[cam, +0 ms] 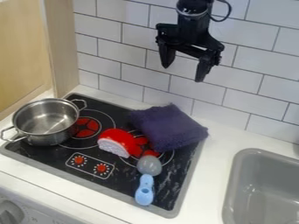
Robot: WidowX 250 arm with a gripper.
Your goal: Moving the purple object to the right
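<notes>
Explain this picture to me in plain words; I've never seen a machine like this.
The black machine at the top is a robot arm. Its two-fingered tool hangs open and holds nothing. This single picture comes from a fixed camera looking down at a slant.

Below is a black stove top with a metal pot on the left, a red-and-white object near the middle, a blue-handled utensil with a grey head, and a purple cloth toward the back right. The cloth is what should go right, where a grey sink lies.

Tile backsplash [135,53]: bright, evenly lit
Steel pot [53,138]: soft glints
Glass cooktop [125,177]: pale, streaky glare toward its four o'clock edge
</notes>
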